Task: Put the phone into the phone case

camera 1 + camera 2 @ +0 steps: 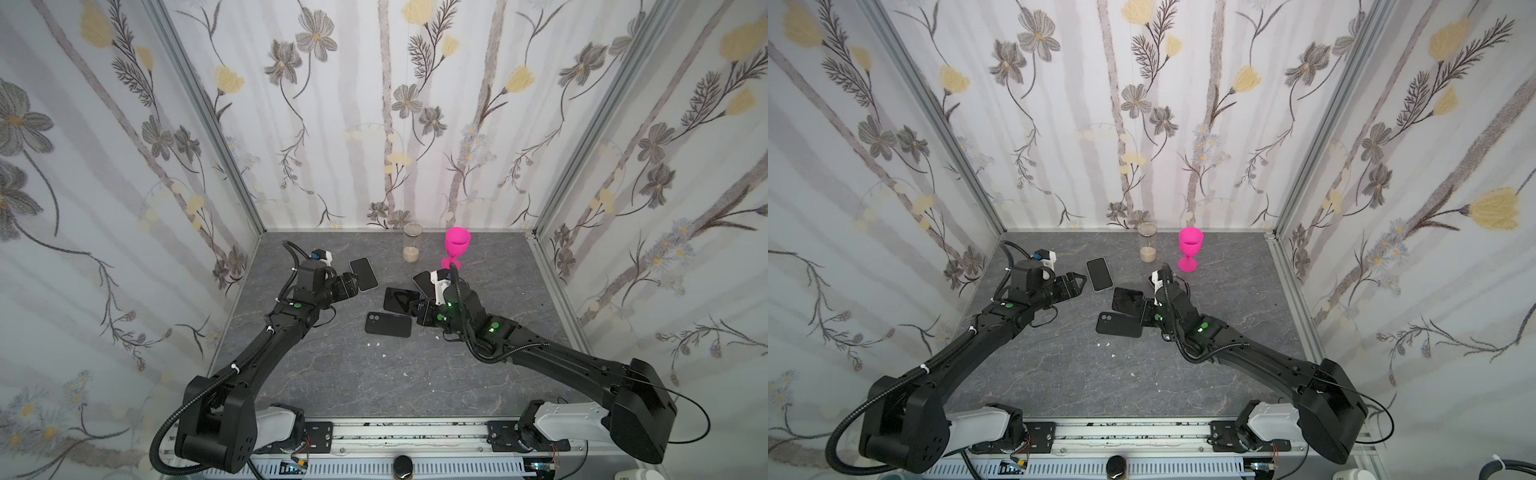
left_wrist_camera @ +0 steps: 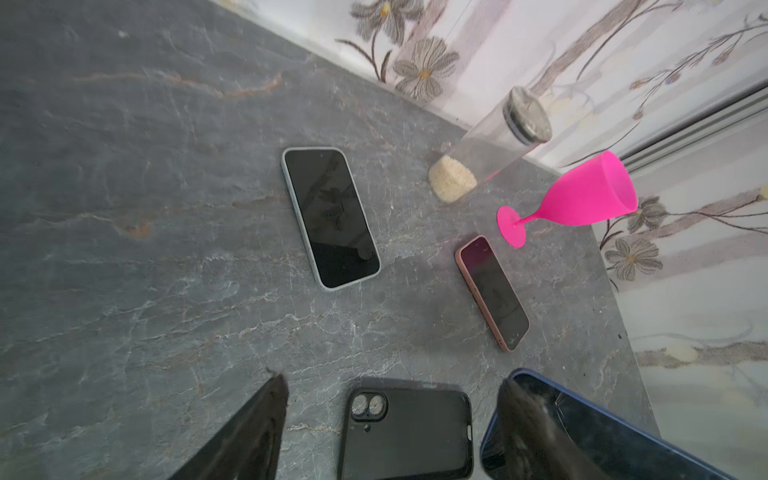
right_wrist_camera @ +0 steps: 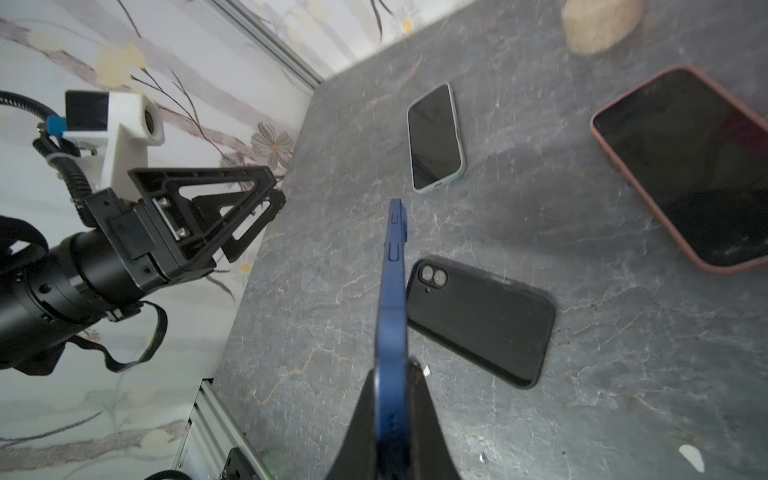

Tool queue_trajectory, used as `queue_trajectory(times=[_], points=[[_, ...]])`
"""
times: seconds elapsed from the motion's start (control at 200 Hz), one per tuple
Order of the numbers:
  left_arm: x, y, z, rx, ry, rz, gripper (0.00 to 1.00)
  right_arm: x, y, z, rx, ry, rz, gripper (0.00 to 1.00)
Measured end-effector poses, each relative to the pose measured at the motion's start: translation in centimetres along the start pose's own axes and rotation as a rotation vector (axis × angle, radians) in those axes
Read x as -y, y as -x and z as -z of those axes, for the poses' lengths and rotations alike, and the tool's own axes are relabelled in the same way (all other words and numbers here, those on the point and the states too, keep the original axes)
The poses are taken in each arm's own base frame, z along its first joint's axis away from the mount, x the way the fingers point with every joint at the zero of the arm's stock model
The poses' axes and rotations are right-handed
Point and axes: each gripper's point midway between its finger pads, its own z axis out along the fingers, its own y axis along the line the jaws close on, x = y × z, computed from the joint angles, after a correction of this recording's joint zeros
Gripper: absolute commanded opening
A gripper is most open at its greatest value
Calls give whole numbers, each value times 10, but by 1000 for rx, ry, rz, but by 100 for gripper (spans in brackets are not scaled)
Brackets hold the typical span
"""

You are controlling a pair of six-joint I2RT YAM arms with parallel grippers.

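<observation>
My right gripper [image 3: 392, 370] is shut on one edge of a blue phone [image 3: 392, 291], seen edge-on in the right wrist view. In both top views the phone [image 1: 401, 300] [image 1: 1127, 300] hangs screen up just behind the black phone case [image 1: 388, 324] [image 1: 1119, 325]. The case lies flat on the table with its open side up, and its camera hole shows [image 2: 409, 434] [image 3: 482, 320]. My left gripper [image 1: 1081, 282] [image 2: 394, 380] is open and empty, off to the left of the case. The phone's cracked screen [image 2: 615, 436] shows beside one left finger.
A phone in a pale blue case [image 1: 364, 273] lies beside the left gripper. A phone in a pink case [image 2: 492, 293] lies behind the right wrist. A clear jar with rice [image 1: 412, 247] and a pink goblet [image 1: 456, 245] stand by the back wall. White crumbs [image 1: 374, 345] dot the table.
</observation>
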Motion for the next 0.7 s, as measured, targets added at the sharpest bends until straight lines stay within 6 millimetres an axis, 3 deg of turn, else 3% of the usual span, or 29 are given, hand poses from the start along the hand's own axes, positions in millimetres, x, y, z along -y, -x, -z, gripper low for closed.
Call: queue_trajectory(times=[0.26,0.36,0.535,0.699], points=[[3,-20,-19,-118,-59,30,78,10,-31,-33,-112,21,-94,0],[8,-32,-23,-169,-107,63,77,10,-35,-39,-126,29,-118,0],[14,-47,-32,-242,-165,119,77,32,-28,-48,-122,4,-203,0],[17,-54,-34,-281,-197,143,76,40,-40,-56,-174,4,-261,0]])
